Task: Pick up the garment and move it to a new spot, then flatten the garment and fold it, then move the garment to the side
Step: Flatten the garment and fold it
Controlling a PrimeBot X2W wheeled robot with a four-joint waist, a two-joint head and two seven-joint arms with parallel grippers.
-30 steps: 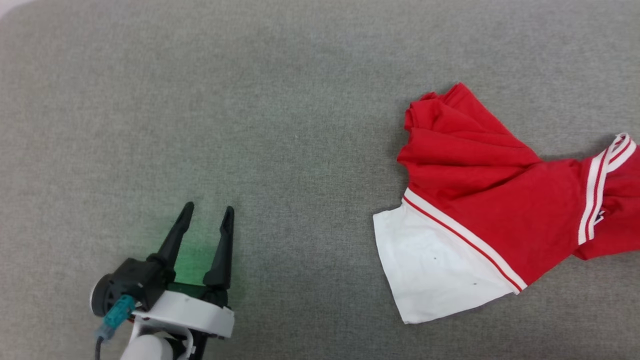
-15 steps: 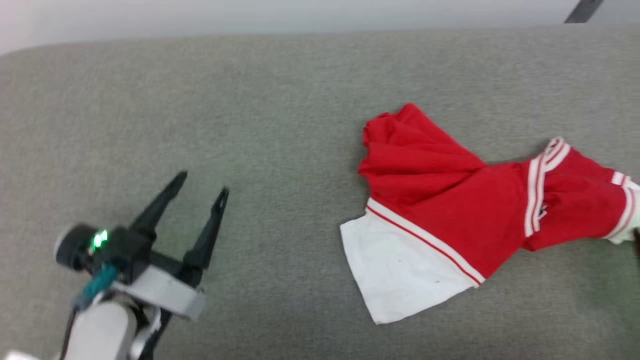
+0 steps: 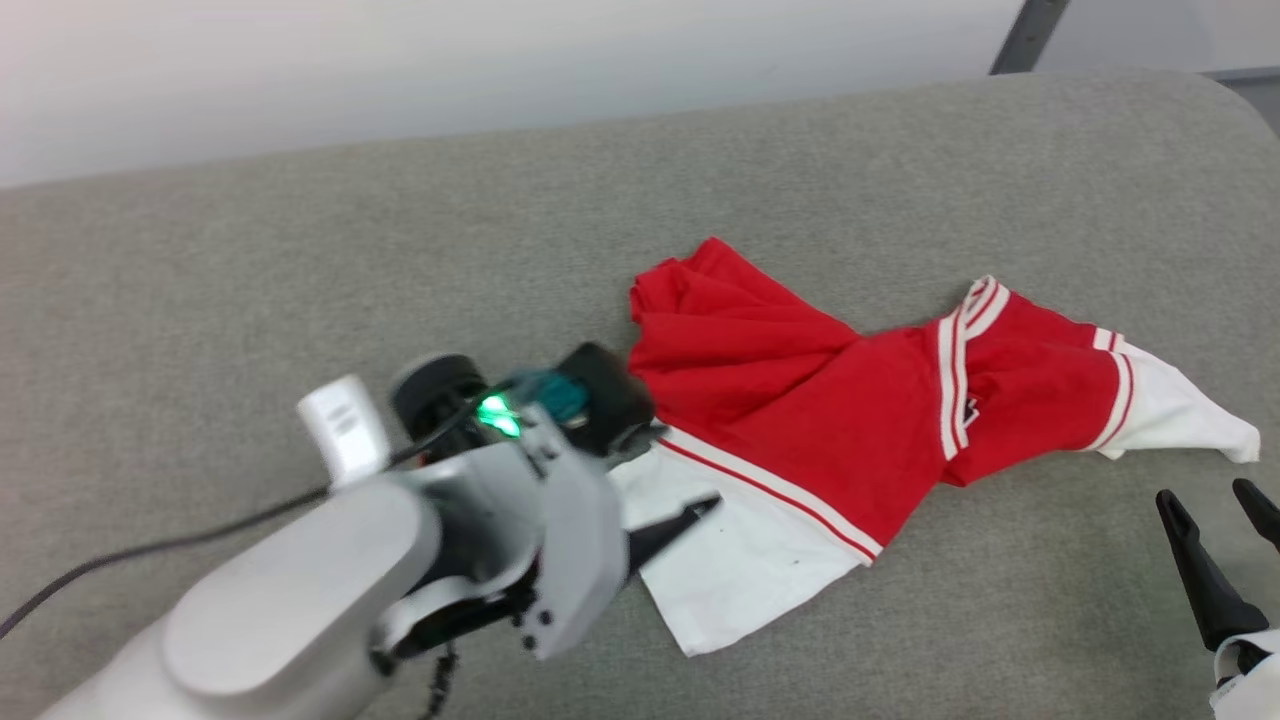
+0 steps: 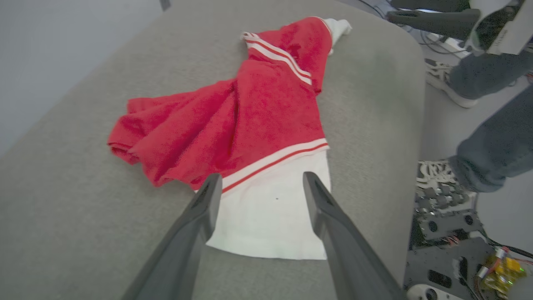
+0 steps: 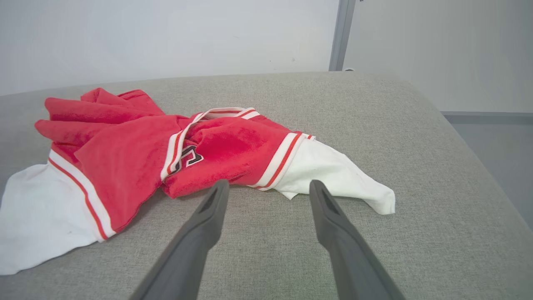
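Note:
The garment [image 3: 800, 400] lies crumpled on the grey cushion, red body bunched, one white sleeve [image 3: 740, 570] near me, the other [image 3: 1170, 415] at the right. Part of the black lettering [image 5: 189, 157] peeks out beside the striped neck trim. My left gripper [image 3: 690, 480] is open, its fingers [image 4: 200, 208] spread over the near white sleeve [image 4: 270, 216], with nothing between them. In the left wrist view the garment [image 4: 266, 112] stretches away from the gripper [image 4: 262, 178]. My right gripper [image 3: 1205, 492] is open, just short of the garment [image 5: 125, 158], fingers [image 5: 208, 216] pointing at it.
The grey cushion [image 3: 250, 290] ends at a pale wall behind and rounds off at the right [image 5: 470, 166]. A person's legs and shoes [image 4: 487, 154] stand on the floor beyond that edge, beside cables and robot parts [image 4: 449, 225]. A dark post [image 3: 1025, 35] rises at the back right.
The head camera has tilted up and turned, shifting the whole picture. My left arm has swung right, up to the near white sleeve. My right gripper has come into view at the lower right.

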